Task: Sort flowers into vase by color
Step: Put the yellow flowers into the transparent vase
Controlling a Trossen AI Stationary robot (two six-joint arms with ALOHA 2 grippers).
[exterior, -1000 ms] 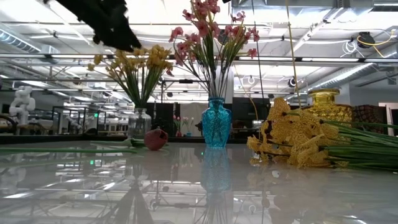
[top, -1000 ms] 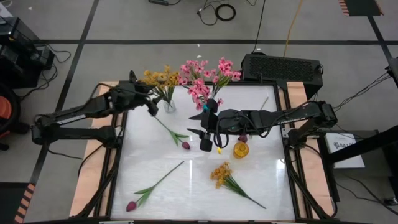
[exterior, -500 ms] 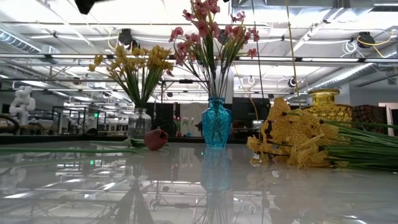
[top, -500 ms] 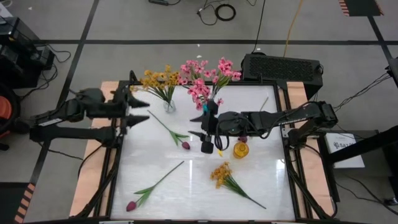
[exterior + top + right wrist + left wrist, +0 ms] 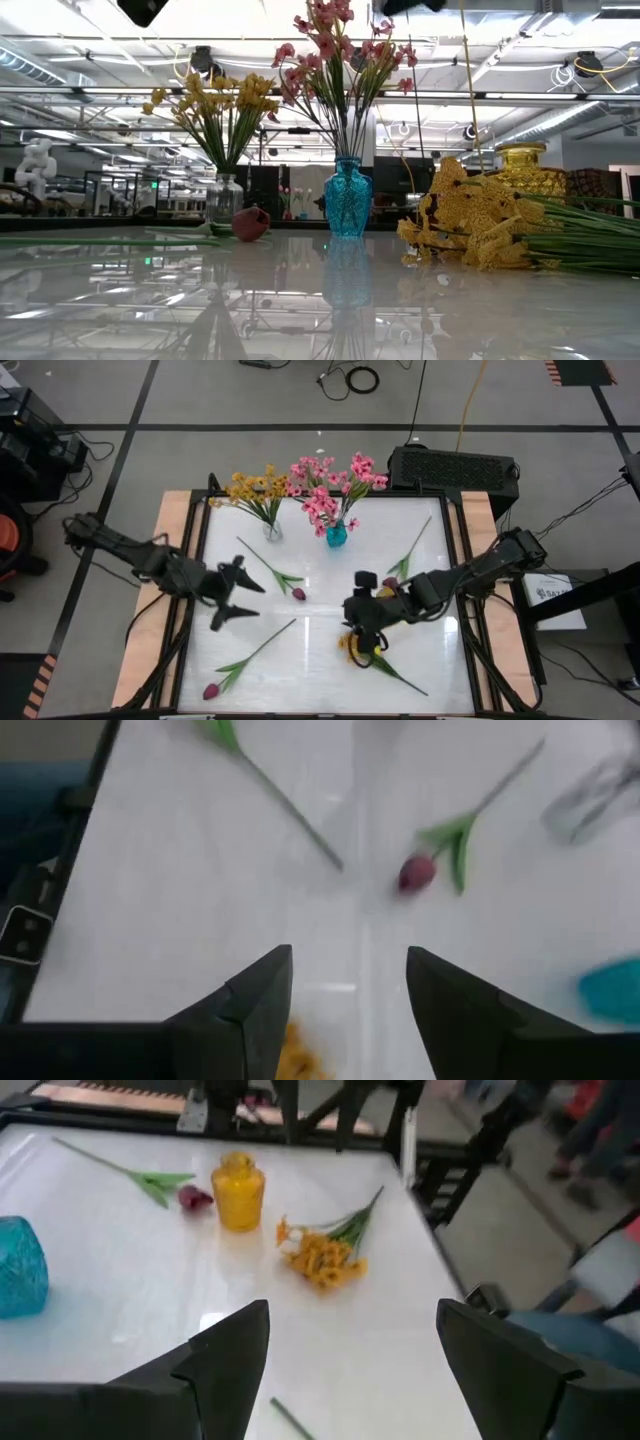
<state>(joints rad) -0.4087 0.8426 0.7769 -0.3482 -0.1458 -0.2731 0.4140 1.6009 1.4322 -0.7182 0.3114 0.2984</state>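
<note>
High view — right gripper (image 5: 361,643), jaws spread and empty, over the yellow-orange spray (image 5: 358,642); left gripper (image 5: 240,600) spread wide.

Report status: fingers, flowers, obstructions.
Left gripper open, empty. Right gripper open above yellow spray. Three tulips loose on table. Nothing blocking.

Glossy white tabletop (image 5: 300,660), tan wooden edge strips. Turquoise textured glass vase (image 5: 336,535) with pink blossom sprays (image 5: 330,482). Clear glass vase (image 5: 272,531) with yellow-orange blossom sprays (image 5: 255,487). Amber-yellow glass vase (image 5: 238,1190). Dark magenta tulip bud (image 5: 298,593), green stem. Yellow-orange bunch (image 5: 356,643), green stems. Black arms.
</note>
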